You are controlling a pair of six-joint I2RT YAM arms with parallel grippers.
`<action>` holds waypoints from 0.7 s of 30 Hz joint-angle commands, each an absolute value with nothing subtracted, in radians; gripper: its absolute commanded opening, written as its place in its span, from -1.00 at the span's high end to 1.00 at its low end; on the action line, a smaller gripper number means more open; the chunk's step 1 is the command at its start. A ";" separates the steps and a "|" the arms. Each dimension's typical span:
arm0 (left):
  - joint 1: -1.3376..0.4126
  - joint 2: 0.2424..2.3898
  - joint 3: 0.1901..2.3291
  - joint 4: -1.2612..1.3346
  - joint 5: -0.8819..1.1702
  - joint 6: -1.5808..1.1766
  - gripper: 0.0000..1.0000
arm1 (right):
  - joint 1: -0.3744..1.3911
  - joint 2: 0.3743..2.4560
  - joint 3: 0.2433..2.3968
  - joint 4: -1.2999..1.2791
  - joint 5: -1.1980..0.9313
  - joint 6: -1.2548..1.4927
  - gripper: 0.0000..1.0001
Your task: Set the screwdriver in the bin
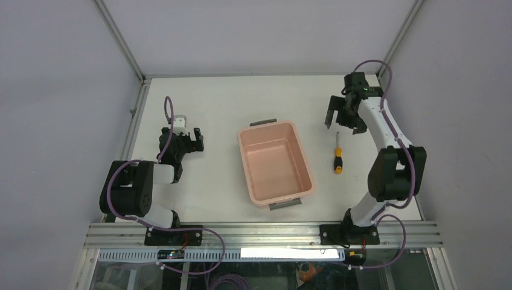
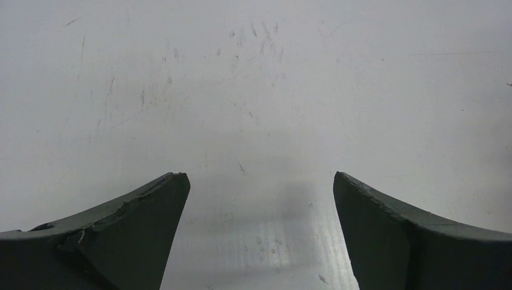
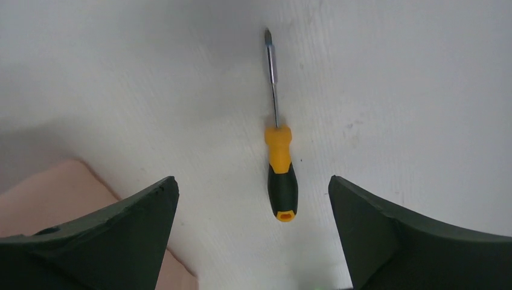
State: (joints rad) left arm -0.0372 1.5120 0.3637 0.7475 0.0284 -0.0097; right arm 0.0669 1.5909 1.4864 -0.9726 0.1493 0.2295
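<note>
Presently I am hovering my right gripper (image 3: pixel 252 181) over the screwdriver (image 3: pixel 281 172), fingers spread wide and gripping nothing. The screwdriver is lying flat on the table (image 1: pixel 211 103), in the gap between my two fingers and a little nearer the right one, its black-and-yellow handle toward my wrist and its thin shaft pointing away. From the top camera, the right gripper (image 1: pixel 343 125) is sitting over the shaft-tip end of the screwdriver (image 1: pixel 339 160), so I am judging that I am not yet centred on the handle, the thicker and surer part to pinch. My fingers are straddling the tool across its length, which is the reason for this wrist angle: closing would be squeezing it from both sides. How far above it I am hanging, I cannot tell. The bin (image 1: pixel 275 125) is standing just off my left-finger side, open top up, one pink corner of the bin (image 3: pixel 54 193) showing beside that finger; a short carry sideways should be reaching it. My left gripper (image 2: pixel 259 178) is idling on the bin's other side, likewise spread and grasping nothing, only scuffed table showing below it.
</note>
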 commanded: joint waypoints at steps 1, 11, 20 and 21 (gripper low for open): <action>-0.029 1.507 0.379 0.812 0.043 0.003 -0.98 | 0.041 1.715 1.403 -1.048 0.052 0.204 -0.98; -0.029 1.506 0.379 0.812 0.044 0.002 -0.98 | 0.003 1.894 1.214 -0.877 -0.023 0.193 -0.53; -0.029 1.508 0.379 0.811 0.044 0.002 -0.98 | 0.003 1.738 1.283 -0.958 0.088 0.189 1.00; -0.029 1.507 0.379 0.812 0.044 0.002 -0.98 | 0.003 1.714 1.299 -0.971 0.086 0.190 1.00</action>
State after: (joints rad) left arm -0.0372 1.5120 0.3637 0.7483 0.0284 -0.0097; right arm 0.0025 1.8507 1.2255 -0.9573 0.0452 0.1951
